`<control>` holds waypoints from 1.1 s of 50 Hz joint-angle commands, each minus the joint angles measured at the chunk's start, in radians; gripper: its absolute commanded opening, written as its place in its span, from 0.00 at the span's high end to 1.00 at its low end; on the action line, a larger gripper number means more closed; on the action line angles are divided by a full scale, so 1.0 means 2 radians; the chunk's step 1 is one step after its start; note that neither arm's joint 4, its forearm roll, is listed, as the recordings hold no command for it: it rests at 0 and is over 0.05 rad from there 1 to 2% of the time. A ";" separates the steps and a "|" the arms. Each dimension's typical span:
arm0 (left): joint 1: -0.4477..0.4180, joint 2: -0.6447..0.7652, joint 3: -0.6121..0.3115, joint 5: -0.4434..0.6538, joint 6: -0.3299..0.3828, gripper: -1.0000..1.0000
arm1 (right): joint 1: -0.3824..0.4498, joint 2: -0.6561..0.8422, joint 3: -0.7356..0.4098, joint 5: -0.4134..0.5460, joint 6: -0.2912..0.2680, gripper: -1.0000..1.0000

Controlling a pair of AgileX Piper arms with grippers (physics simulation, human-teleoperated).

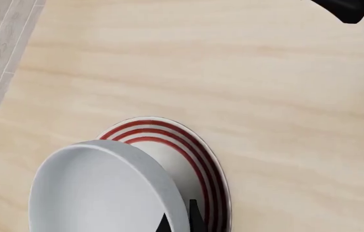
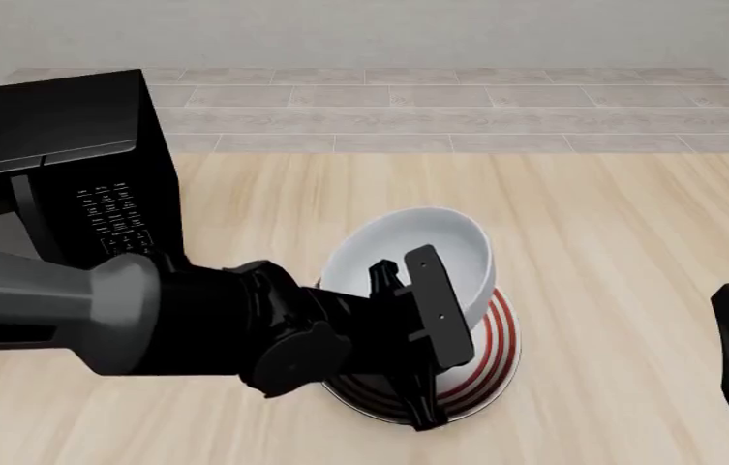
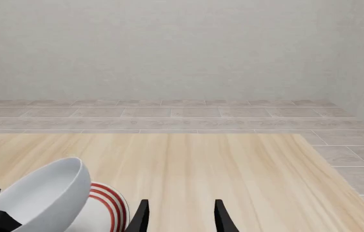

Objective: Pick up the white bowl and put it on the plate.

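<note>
White bowl (image 2: 436, 254): held tilted over the plate (image 2: 494, 354) at desk (image 2: 596, 213) centre, left gripper (image 2: 410, 334) clamped on its rim. Plate's 9 o'clock side hidden by arm. Right gripper (image 3: 180, 215): fingers apart, cut off. Arm lettering "ER" only partly readable.

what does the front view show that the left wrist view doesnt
Only the front view shows the black microwave, the left arm and the left gripper clamped on the bowl's near rim. Only the left wrist view looks closely down into the bowl, fingertips at its rim. Both show the white bowl, tilted over the plate, and the wooden table.
</note>
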 commanded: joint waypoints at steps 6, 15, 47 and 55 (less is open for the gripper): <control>-0.006 0.009 -0.001 -0.011 -0.003 1.00 | -0.001 0.001 0.001 -0.001 0.000 0.00; -0.009 0.012 0.000 -0.014 -0.005 1.00 | -0.001 0.001 0.001 -0.001 0.000 0.00; -0.016 0.022 0.000 -0.016 -0.021 1.00 | -0.001 0.001 0.001 -0.001 0.000 0.00; -0.016 0.021 -0.002 -0.013 -0.021 0.00 | -0.001 0.001 0.001 -0.001 -0.001 0.00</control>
